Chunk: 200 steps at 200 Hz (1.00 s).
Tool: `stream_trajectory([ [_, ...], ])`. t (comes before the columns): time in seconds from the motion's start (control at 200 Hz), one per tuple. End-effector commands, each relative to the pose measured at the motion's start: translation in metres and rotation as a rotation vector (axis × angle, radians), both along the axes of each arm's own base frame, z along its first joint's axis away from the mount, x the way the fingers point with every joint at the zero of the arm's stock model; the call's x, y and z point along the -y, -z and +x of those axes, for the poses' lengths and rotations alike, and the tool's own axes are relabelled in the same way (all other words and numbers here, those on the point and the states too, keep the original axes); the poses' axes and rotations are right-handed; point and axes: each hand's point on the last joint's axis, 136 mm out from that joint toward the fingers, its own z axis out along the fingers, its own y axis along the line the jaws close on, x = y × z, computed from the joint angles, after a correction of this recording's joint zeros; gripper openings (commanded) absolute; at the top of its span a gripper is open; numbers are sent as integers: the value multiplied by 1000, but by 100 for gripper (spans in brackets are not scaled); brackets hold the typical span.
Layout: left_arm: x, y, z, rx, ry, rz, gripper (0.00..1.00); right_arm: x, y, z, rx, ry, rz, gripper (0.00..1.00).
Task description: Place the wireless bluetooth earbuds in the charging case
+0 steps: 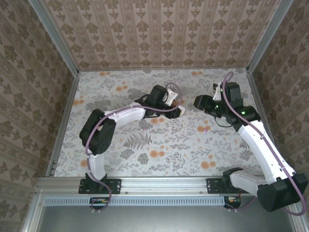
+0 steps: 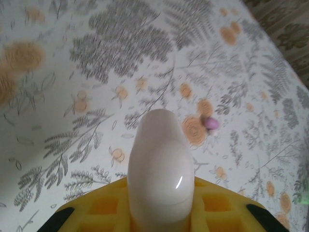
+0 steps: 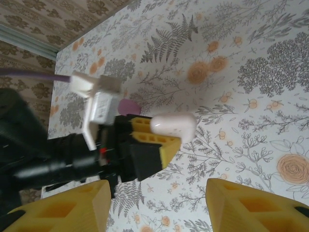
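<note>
My left gripper (image 1: 178, 110) hangs above the middle of the table, shut on the charging case (image 3: 173, 126), a glossy pale pink pebble. In the left wrist view the case (image 2: 161, 169) stands up between the yellow fingers (image 2: 96, 208). From the right wrist view it sticks out sideways past the left gripper (image 3: 159, 137), and its free end bends at an angle, like a lid standing open. One small pink earbud (image 2: 211, 123) lies on the tablecloth beyond the case; it is next to an orange flower in the left wrist view. My right gripper (image 1: 198, 102) faces the left one from the right, open (image 3: 159, 212), nothing between its fingers.
The table is covered by a floral cloth (image 1: 159, 154) in grey and orange. Patterned walls (image 1: 159, 34) close it in at the back and both sides. A purple cable (image 1: 173, 88) loops over the left wrist.
</note>
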Motion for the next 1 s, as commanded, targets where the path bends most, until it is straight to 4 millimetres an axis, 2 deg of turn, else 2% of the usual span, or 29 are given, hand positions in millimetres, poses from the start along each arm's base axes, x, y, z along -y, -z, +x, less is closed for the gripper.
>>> stream_trajectory([
  [0.0,2,16,3,-102,-41,53,23,-4,5,0,-10,-2,35,56],
  [0.205,9,45,8,-183,-63,87,23,0,9,-2,-22,11,29,56],
  [0.55,8,67,11,-253,-94,130,25,0,10,-6,-27,28,52,56],
  [0.915,-12,85,20,-276,-152,206,38,1,7,-10,-27,42,71,56],
  [0.995,-17,86,21,-272,-163,216,44,2,6,-9,-21,47,68,56],
])
